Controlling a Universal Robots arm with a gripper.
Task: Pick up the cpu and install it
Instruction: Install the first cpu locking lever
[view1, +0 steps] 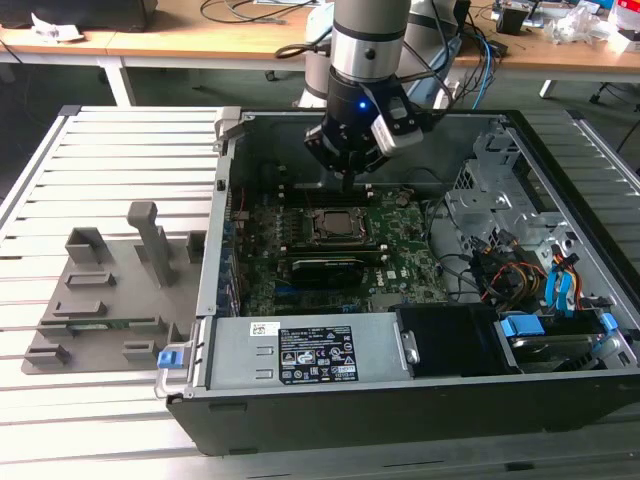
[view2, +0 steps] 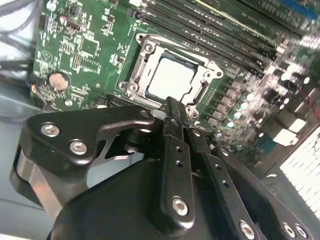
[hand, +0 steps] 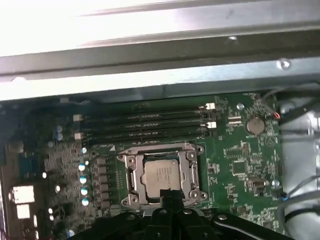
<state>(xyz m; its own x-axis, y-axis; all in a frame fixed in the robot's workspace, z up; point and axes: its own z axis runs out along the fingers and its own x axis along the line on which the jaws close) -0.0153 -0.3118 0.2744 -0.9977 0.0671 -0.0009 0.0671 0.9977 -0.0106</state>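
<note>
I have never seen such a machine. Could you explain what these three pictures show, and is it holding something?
A robot arm reaches into an open computer case on a slatted table. The exterior view looks from outside; both wrist views come from cameras on the arm. Its pincer hangs above the green motherboard, fingers together, holding nothing. The cpu, a silver square, already lies in its socket. A grey tray lies beside the case.

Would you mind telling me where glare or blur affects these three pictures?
First wrist view: the case wall is washed out white by glare. Second wrist view: the gripper looms soft up close, and the board's far corner blurs. Exterior view: evenly lit; the cpu sits legible in its socket.
</note>
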